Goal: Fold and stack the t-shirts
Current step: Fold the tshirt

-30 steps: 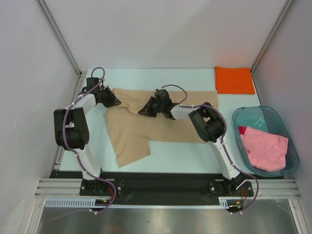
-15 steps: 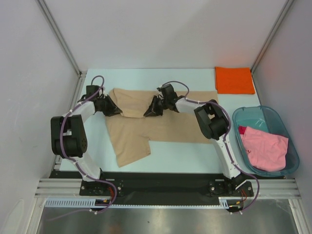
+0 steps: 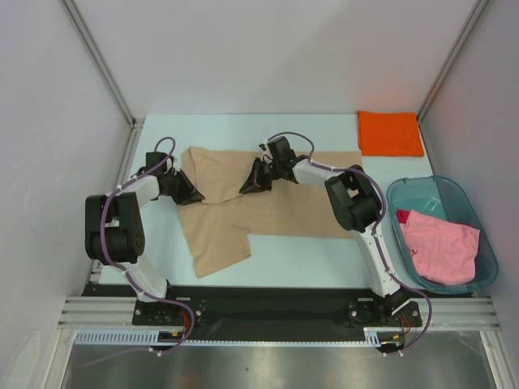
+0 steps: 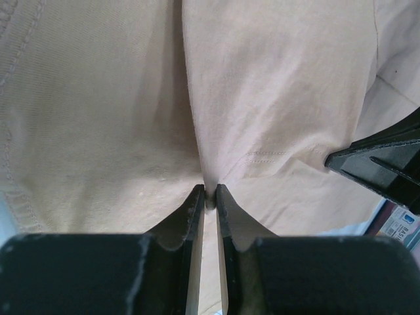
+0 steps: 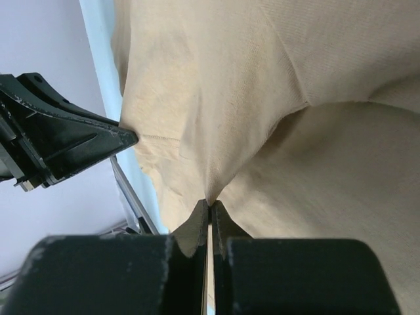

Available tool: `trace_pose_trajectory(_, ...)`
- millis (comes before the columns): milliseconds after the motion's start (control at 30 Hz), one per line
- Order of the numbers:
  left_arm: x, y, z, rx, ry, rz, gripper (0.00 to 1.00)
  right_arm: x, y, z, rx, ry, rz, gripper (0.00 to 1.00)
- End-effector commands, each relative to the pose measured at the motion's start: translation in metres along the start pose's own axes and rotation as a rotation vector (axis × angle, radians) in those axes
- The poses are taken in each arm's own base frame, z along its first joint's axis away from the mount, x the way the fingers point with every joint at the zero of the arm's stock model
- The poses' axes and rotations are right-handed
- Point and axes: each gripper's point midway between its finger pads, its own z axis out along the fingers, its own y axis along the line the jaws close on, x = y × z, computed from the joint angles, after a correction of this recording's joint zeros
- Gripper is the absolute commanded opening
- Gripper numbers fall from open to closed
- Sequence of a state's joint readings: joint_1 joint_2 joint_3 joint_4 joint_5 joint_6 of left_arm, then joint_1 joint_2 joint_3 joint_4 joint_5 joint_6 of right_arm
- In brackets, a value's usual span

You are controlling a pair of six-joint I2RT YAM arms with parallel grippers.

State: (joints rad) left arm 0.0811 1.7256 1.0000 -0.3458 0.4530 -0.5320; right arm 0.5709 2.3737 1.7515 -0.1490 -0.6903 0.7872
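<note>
The tan t-shirt (image 3: 268,207) lies spread across the middle of the table. My left gripper (image 3: 195,197) is shut on a pinch of its left part; that cloth shows in the left wrist view (image 4: 262,118). My right gripper (image 3: 246,188) is shut on a fold near the shirt's top middle, cloth (image 5: 216,98) filling the right wrist view. The orange t-shirt (image 3: 390,133) lies folded flat at the far right corner. The pink t-shirt (image 3: 440,245) lies crumpled in the teal tub (image 3: 478,223) at the right.
White walls with metal posts close in the table at the left, back and right. The arms' bases and a black rail run along the near edge.
Both grippers have shifted slightly, holding the tan shirt; the left one moved a little toward me, the right one a little up, and the cloth between them has drawn flatter.
</note>
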Motion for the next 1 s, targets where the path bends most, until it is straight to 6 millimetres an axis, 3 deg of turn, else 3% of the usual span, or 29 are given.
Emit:
trace_pose_trajectory(0,-0.01,-0.011,-0.014,0.035,-0.053,0.021,0.17,-0.008,0.027,-0.019,-0.061,0.001,-0.04,0.0)
trace_pose_trajectory(200,-0.009,-0.001,-0.012,0.015,-0.049,0.009,0.18,-0.011,0.021,-0.026,-0.055,-0.005,-0.039,0.02)
trace_pose_trajectory(233,-0.01,-0.001,-0.012,0.014,-0.05,0.009,0.2,-0.011,0.018,-0.025,-0.05,-0.005,-0.039,0.05)
trace_pose_trajectory(267,-0.01,0.0,-0.012,0.01,-0.052,0.011,0.21,-0.01,0.015,-0.023,-0.046,-0.002,-0.05,0.15)
trace_pose_trajectory(333,-0.012,0.002,-0.017,-0.006,-0.068,0.012,0.3,-0.009,0.008,-0.024,-0.028,0.009,-0.059,0.23)
trace_pose_trajectory(400,-0.015,0.011,-0.026,-0.062,-0.106,0.019,0.42,-0.01,-0.006,-0.038,0.027,-0.007,-0.121,0.29)
trace_pose_trajectory(433,-0.021,0.007,-0.041,-0.067,-0.161,0.036,0.47,-0.013,-0.021,-0.046,0.122,-0.043,-0.129,0.31)
trace_pose_trajectory(467,-0.024,0.014,-0.048,-0.106,-0.195,0.051,0.5,-0.02,-0.012,-0.062,0.147,-0.087,-0.173,0.35)
trace_pose_trajectory(500,-0.029,0.014,-0.055,-0.118,-0.23,0.067,0.55,-0.015,-0.023,-0.068,0.185,-0.085,-0.203,0.37)
trace_pose_trajectory(567,-0.044,0.005,-0.072,-0.118,-0.3,0.126,0.59,-0.021,-0.022,-0.078,0.204,-0.117,-0.222,0.38)
trace_pose_trajectory(633,-0.056,-0.007,-0.075,-0.085,-0.318,0.169,0.66,-0.028,-0.018,-0.083,0.207,-0.144,-0.236,0.38)
trace_pose_trajectory(733,-0.09,-0.019,-0.064,-0.073,-0.316,0.28,0.77,-0.037,-0.015,-0.088,0.205,-0.167,-0.243,0.37)
trace_pose_trajectory(767,-0.106,-0.016,-0.05,-0.103,-0.28,0.322,0.8,-0.039,-0.012,-0.091,0.197,-0.173,-0.244,0.37)
trace_pose_trajectory(833,-0.123,-0.011,-0.037,-0.122,-0.239,0.348,0.81,-0.044,0.003,-0.102,0.15,-0.197,-0.268,0.37)
trace_pose_trajectory(867,-0.143,-0.02,-0.038,-0.105,-0.26,0.366,0.81,-0.042,0.001,-0.106,0.147,-0.198,-0.265,0.37)
trace_pose_trajectory(900,-0.145,-0.009,-0.015,-0.103,-0.213,0.348,0.81,-0.046,0.005,-0.11,0.133,-0.217,-0.281,0.38)
trace_pose_trajectory(933,-0.152,-0.013,-0.009,-0.085,-0.211,0.353,0.81,-0.048,0.015,-0.121,0.113,-0.239,-0.298,0.38)
trace_pose_trajectory(967,-0.173,-0.024,-0.011,-0.066,-0.252,0.371,0.81,-0.048,0.017,-0.126,0.104,-0.246,-0.302,0.38)
